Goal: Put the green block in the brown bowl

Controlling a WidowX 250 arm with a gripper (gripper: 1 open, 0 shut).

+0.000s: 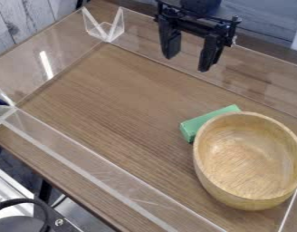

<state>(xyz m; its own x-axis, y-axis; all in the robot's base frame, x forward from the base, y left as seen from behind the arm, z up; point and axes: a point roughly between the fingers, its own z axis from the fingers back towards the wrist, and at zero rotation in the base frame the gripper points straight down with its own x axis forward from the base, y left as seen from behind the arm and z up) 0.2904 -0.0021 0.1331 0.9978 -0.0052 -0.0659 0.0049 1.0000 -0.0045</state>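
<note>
The hand [191, 53] is hanging above the far part of the counter [109, 109], pointing straight down, with its two dark fingers [170, 43] spread wide apart and nothing sitting between them. It is hovering clear of the surface, well apart from both task objects. The green block [206, 124] is lying flat on the counter toward the right side, nearer to the viewer than the hand, with its right and near edge tucked against the far-left rim of the brown bowl [248, 160]; whether the two are actually touching or the bowl is only overlapping the block in the view is hard to tell. The brown bowl is sitting upright at the near right of the counter, its inside showing pale wood grain and holding nothing. The counter is showing a brown wood-grain top and is being bordered by clear plastic walls [66, 149] along the left and near sides. A small clear bracket [105, 25] is standing at the far left corner, well away from the hand and the block.
</note>
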